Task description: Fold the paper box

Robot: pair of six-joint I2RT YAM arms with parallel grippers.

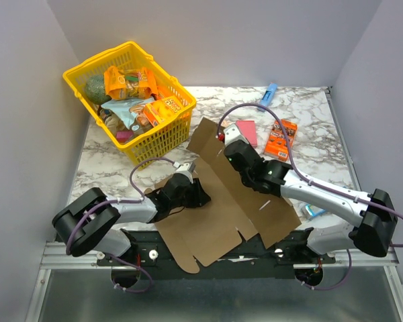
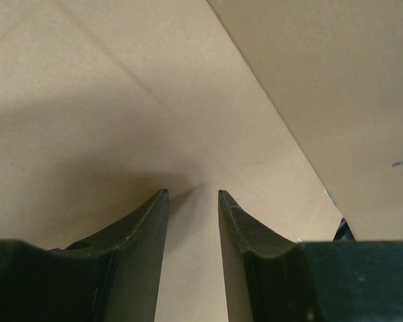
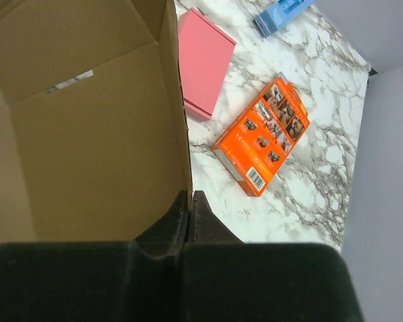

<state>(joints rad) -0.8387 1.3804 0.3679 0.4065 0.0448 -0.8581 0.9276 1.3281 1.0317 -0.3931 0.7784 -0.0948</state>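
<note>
The paper box [image 1: 218,204] is a brown corrugated sheet with flaps, lying flat between the arms, its far panel raised. My right gripper [image 1: 226,145] holds that raised panel's edge. In the right wrist view its fingers [image 3: 190,196] are shut on the cardboard wall [image 3: 87,147]. My left gripper [image 1: 203,196] rests low on the sheet's left side. In the left wrist view its tips [image 2: 193,193] stand a short way apart over bare cardboard [image 2: 121,100], with nothing between them.
A yellow basket [image 1: 162,137] full of snack packs stands at the back left. A pink pad [image 1: 246,131], an orange snack box [image 1: 281,138] and a blue item [image 1: 269,92] lie on the marble behind the right gripper. Grey walls close in on three sides.
</note>
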